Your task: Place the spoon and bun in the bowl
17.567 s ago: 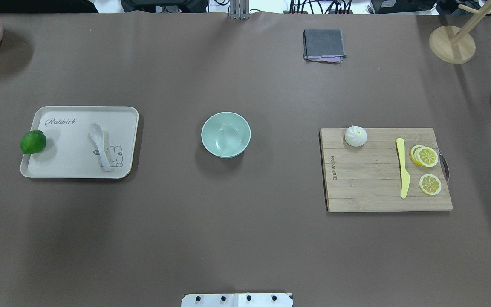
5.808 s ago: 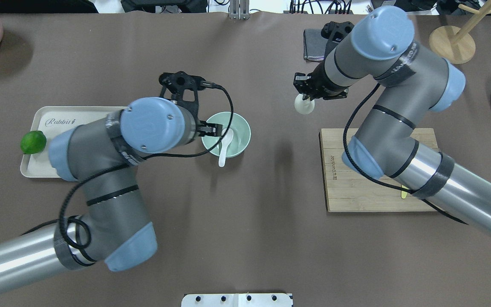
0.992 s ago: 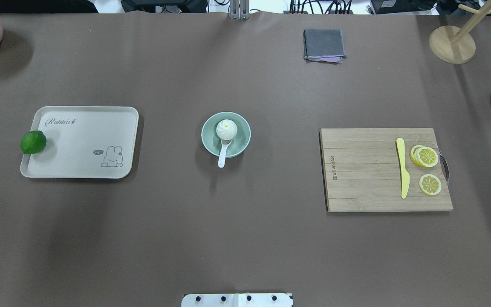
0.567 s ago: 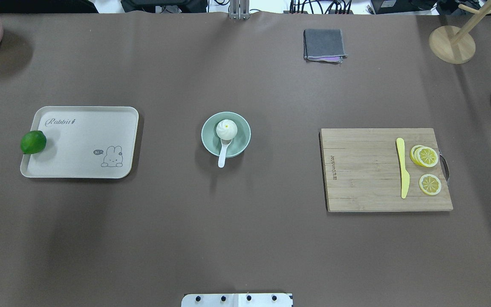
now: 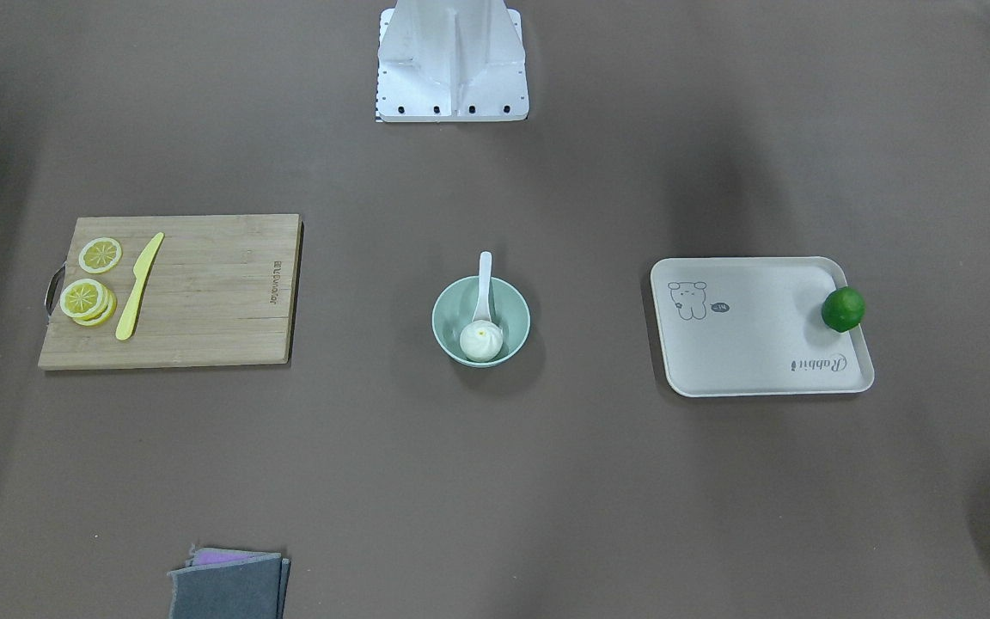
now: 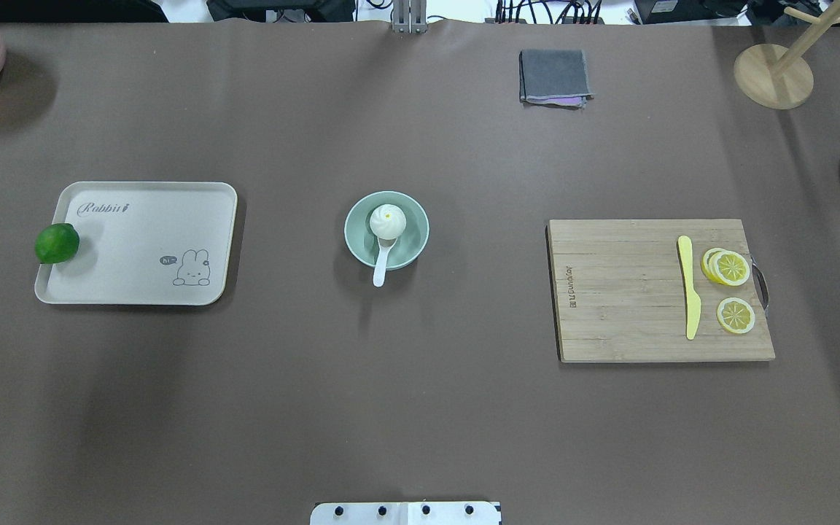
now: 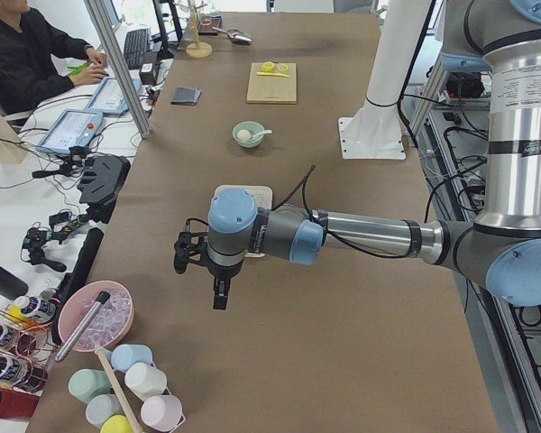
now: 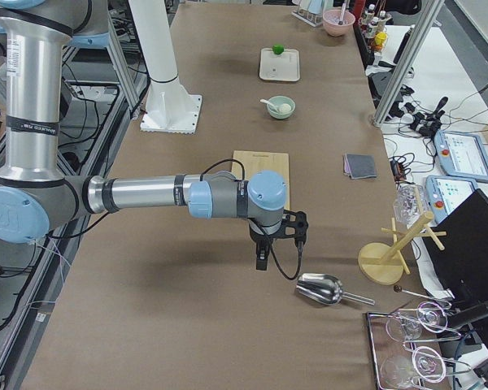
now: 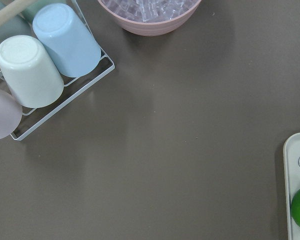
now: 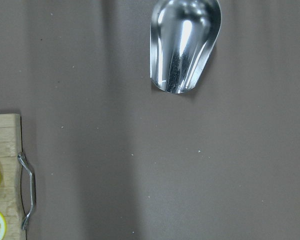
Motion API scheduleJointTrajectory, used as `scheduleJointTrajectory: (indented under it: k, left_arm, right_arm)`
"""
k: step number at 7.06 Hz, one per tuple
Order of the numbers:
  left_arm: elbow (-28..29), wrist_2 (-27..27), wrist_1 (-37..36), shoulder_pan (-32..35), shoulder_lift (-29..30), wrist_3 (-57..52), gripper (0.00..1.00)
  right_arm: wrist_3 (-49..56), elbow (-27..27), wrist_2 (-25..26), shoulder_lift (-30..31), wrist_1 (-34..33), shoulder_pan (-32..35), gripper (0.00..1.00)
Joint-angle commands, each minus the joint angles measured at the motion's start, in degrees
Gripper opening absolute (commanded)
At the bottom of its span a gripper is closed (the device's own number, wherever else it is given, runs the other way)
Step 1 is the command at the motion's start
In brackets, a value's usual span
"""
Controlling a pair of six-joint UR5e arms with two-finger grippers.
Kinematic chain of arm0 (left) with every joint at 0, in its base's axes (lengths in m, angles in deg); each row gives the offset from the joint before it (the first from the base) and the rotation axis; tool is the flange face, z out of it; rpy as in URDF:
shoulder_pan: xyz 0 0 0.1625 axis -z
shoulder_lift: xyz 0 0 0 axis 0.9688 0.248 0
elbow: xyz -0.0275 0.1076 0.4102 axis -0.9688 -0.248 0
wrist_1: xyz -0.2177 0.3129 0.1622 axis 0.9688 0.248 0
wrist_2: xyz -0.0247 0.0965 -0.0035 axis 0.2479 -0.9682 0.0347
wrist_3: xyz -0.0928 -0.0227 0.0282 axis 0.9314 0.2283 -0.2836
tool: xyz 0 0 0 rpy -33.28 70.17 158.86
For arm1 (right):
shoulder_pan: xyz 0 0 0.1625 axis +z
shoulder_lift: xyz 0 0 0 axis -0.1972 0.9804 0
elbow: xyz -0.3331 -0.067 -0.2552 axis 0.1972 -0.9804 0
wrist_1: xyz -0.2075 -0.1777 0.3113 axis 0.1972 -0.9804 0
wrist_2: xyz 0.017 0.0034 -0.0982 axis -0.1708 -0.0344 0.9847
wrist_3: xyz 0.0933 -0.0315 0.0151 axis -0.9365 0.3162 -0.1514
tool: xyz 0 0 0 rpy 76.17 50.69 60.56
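The mint-green bowl (image 6: pixel 351 235) stands at the table's middle and also shows in the front-facing view (image 5: pixel 440 325). The white bun (image 6: pixel 387 221) sits inside it. The white spoon (image 6: pixel 380 267) rests with its scoop in the bowl, partly under the bun, and its handle over the rim toward the robot. My left gripper (image 7: pixel 218 295) hangs above the table's left end, far from the bowl. My right gripper (image 8: pixel 260 258) hangs above the right end near a metal scoop. Neither holds anything that I can see. I cannot tell whether they are open or shut.
A beige tray (image 6: pixel 135 288) with a green lime (image 6: pixel 56 243) lies left of the bowl. A wooden board (image 6: pixel 624 306) with a yellow knife (image 6: pixel 690 286) and lemon slices (image 6: pixel 730 268) lies right. A grey cloth (image 6: pixel 554 76), metal scoop (image 10: pixel 184 44), pink bowl (image 9: pixel 149 15) and cups (image 9: pixel 65 40) are around.
Over the earlier frames the spoon left the tray and the bun left the board; both now lie in the bowl. Both arms have left the overhead view. Nothing on the table moved in the last second.
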Motion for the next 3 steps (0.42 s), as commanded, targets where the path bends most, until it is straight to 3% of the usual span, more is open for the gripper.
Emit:
scheduleJointTrajectory:
  k: [1,3]
  left_arm:
    - [-0.1,0.0,0.0,-0.1,-0.4,0.0,0.98]
    - [-0.2,0.0,0.0,0.0,-0.3,0.0,0.98]
  right_arm:
    - [0.0,-0.1,0.0,0.1,0.1,0.0,1.00]
    - [0.0,0.0,-0.1,0.6,0.1,0.0,1.00]
